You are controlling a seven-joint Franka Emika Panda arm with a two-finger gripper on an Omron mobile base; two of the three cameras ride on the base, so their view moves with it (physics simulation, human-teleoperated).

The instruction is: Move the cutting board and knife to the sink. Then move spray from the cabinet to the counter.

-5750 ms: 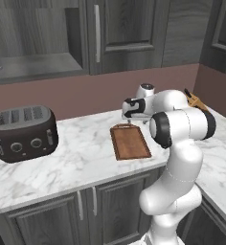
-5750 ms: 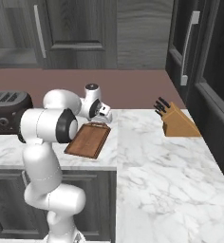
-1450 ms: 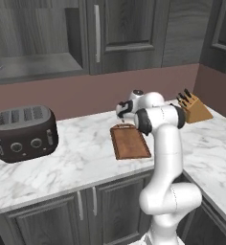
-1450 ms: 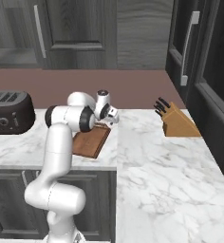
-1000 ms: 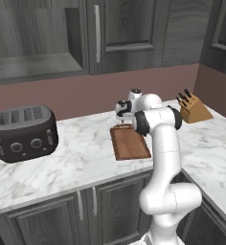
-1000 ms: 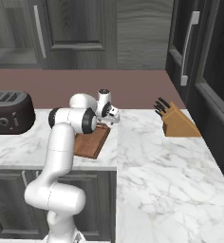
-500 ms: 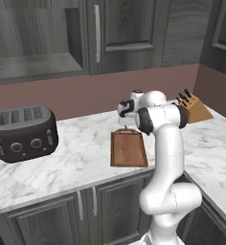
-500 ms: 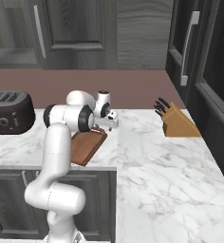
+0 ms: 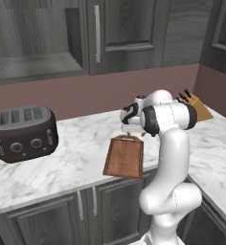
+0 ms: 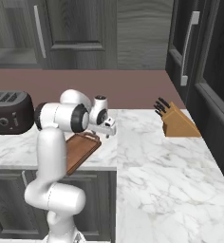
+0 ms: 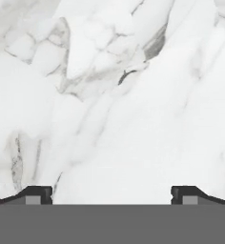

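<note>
On the white marble counter [image 9: 76,162], veined in grey, the reddish-brown wooden cutting board [image 9: 125,156] lies tilted, its long axis running from the back wall toward the front edge, where its near end overhangs the counter. Its handle slot points away, toward the gripper [image 10: 106,132], which hangs just past that end with its 2 fingers spread wide and nothing between them; the hand view looks straight onto bare marble. At the left stands a dark 4-slot toaster [image 9: 23,132], slots empty. Far right, a tan wooden knife block [image 10: 178,122] holds several dark-handled knives. Above, the dark grey wood-grain cabinet [image 9: 124,33] carries a long silver bar handle [image 9: 96,33].
</note>
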